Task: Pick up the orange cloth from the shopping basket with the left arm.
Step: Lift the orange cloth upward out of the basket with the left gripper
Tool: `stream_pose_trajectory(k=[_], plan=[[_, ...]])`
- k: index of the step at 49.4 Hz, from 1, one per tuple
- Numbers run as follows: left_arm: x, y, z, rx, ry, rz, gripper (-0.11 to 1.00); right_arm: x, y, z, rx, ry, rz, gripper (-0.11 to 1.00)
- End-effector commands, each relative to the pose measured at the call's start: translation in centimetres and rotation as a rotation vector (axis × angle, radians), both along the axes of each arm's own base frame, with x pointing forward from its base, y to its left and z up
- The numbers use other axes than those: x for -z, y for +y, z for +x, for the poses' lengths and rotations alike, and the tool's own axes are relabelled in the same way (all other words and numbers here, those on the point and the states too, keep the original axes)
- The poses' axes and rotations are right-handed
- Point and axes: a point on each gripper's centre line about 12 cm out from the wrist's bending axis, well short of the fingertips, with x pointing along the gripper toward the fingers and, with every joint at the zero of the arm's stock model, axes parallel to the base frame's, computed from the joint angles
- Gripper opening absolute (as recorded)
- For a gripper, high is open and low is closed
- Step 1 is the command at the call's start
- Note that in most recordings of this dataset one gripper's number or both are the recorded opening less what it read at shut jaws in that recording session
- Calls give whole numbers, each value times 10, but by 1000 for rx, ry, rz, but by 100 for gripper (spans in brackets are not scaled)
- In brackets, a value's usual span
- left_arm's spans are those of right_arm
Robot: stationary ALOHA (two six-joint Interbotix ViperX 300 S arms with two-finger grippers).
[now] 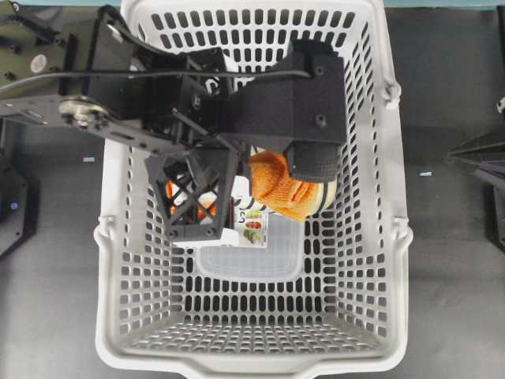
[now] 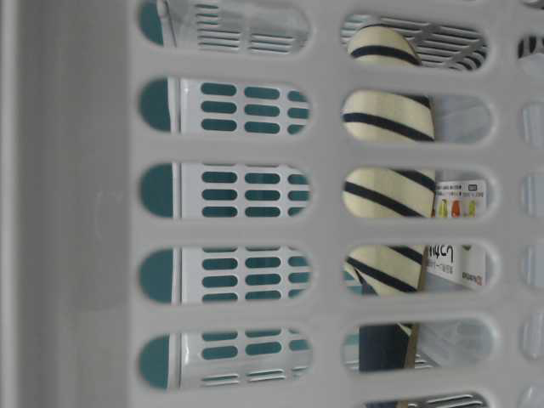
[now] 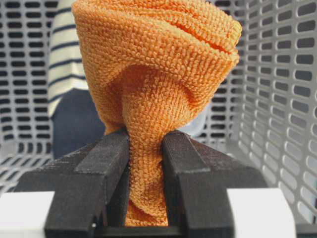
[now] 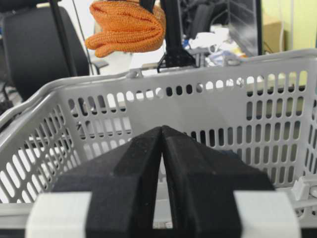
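The orange cloth is bunched and pinched between my left gripper's two black fingers, which are shut on it. In the overhead view the left gripper hangs over the middle of the light grey shopping basket with the cloth dangling below it. In the right wrist view the cloth hangs above the basket's rim. My right gripper is shut and empty outside the basket, at the overhead view's right edge.
A navy-and-cream striped fabric roll stands in the basket behind the cloth; it also shows through the slots. A clear labelled package lies on the basket floor. The basket walls stand close on the right.
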Motion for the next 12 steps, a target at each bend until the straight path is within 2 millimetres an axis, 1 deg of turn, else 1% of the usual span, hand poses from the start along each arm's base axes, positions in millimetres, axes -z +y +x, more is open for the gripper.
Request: stream_pose_trajectory(k=[1, 12], plan=[[-9, 1, -4, 0, -28, 1, 16, -3, 0, 1, 2, -8, 3, -1], [-6, 1, -4, 1, -20, 0, 16, -2, -1, 1, 7, -5, 3, -1]])
